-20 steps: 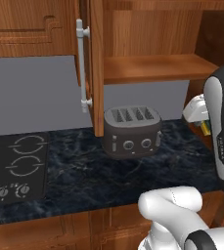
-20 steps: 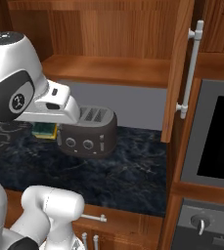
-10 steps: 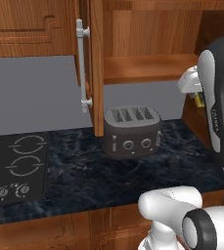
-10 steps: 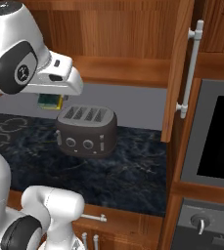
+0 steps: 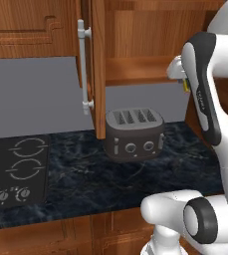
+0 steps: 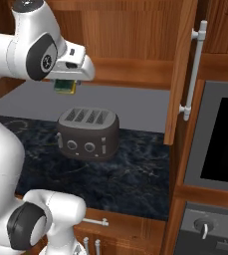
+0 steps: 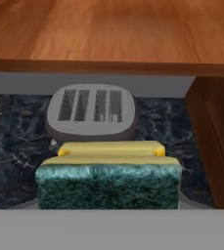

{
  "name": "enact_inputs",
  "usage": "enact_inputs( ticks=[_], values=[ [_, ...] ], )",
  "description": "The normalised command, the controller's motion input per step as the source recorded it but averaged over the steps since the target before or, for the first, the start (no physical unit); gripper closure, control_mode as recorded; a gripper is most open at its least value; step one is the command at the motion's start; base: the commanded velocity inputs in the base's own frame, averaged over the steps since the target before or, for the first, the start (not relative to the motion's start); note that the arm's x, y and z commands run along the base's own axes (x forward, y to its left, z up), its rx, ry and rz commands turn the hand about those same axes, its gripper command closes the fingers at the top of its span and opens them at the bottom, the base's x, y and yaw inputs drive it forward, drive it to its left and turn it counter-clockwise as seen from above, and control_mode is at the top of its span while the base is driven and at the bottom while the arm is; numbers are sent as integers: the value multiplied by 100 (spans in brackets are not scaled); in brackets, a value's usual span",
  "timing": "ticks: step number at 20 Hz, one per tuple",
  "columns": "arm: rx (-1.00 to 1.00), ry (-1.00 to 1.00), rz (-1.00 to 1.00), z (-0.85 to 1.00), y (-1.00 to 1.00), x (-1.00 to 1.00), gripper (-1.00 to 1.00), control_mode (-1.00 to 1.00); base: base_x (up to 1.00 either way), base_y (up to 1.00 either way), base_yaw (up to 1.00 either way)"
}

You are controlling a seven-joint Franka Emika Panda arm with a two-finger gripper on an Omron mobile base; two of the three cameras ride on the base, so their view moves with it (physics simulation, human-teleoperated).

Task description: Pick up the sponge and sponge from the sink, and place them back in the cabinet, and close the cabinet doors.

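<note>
The glossy white, rounded robot arm (image 6: 6, 134) is showing dark grey joint caps and a dark band along one link.

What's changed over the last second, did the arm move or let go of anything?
The gripper has risen from beside the toaster to about the height of the open cabinet's shelf, carrying the sponge up with it. Nothing was let go: it is shut on the sponge, whose green face fills the bottom of the hand view. The toaster, the counter and both open cabinet doors stayed put.
</note>
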Motion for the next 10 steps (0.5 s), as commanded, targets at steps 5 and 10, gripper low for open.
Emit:
enact_inputs(
  ticks=[5, 10],
  values=[
    [0, -3, 0, 0, 0, 65, 100, -100, 0, 0, 0],
    [0, -8, 0, 0, 0, 40, 100, -100, 0, 0, 0]
  ],
)
